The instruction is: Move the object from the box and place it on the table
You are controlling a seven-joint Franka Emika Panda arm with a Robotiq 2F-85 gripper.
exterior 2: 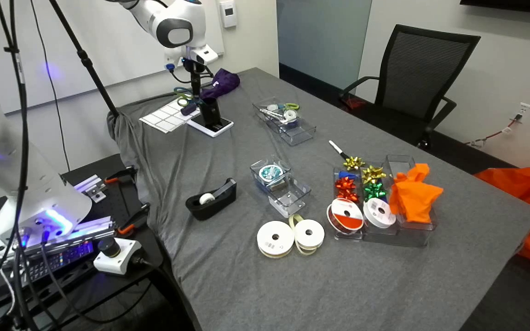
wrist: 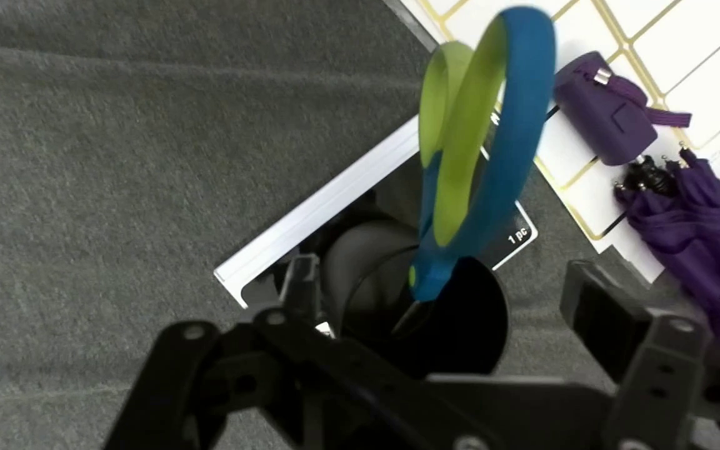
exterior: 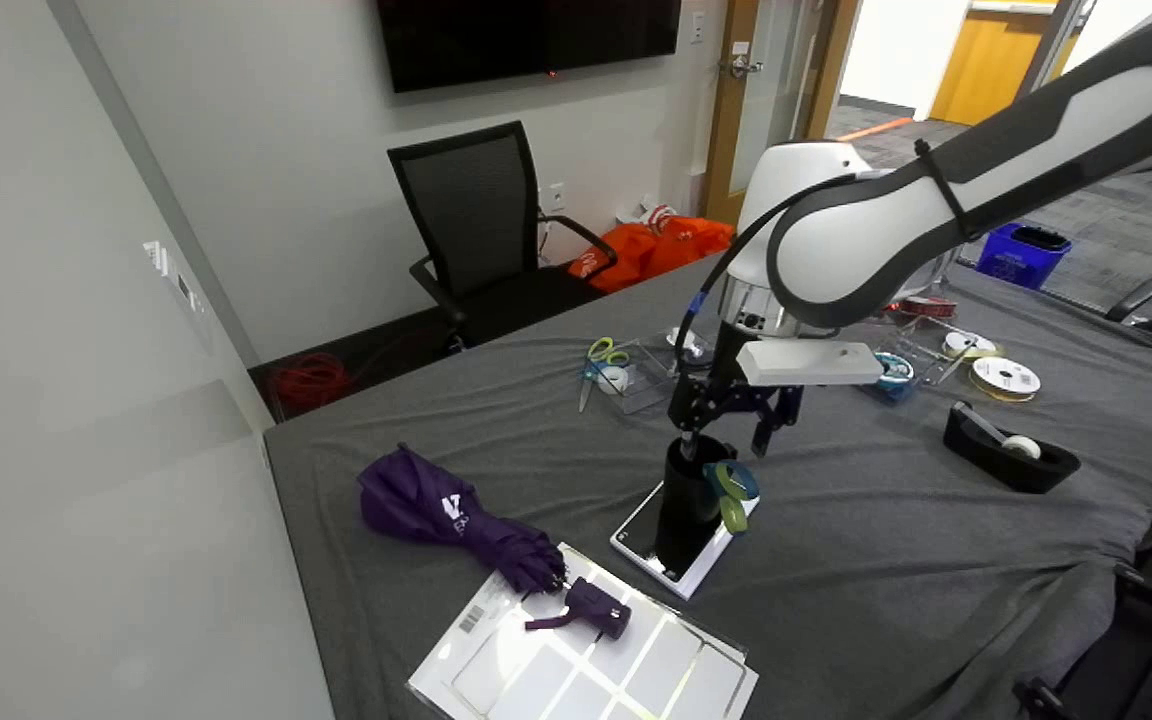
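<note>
While the end effector [wrist: 450,290] hung near the rim of the black, open-topped cylindrical cup [exterior: 686,488], its two fingers were spread wide and pinched nothing. The cup, which I took for the object to be moved, stood upright on the small, shallow, rectangular box [exterior: 716,556] with white sides and a black face, so the transfer was yet to be made. The box lay on the large tabletop [exterior: 866,590] draped in wrinkled dark grey cloth, toward the short edge beneath the white wall board [exterior 2: 122,50].

Alignment seemed the chief worry. In an exterior view one fingertip overlapped the rim, and I could not tell whether it was behind, above or touching it. Lowering from an off-centre start might have pressed on the lip; one finger meeting the wall first might have shoved or tipped the cup off the box. The blue-and-green-handled scissors [wrist: 522,119] leaned out over the rim, probably making the load top-heavy and apt to snag. A grip only at rim height could have slipped. Setting down closer to that short edge would have risked the white, gold-lined label sheet [exterior: 536,690] or the folded purple fabric umbrella [exterior: 446,515], where uneven support could have toppled the cup.
</note>
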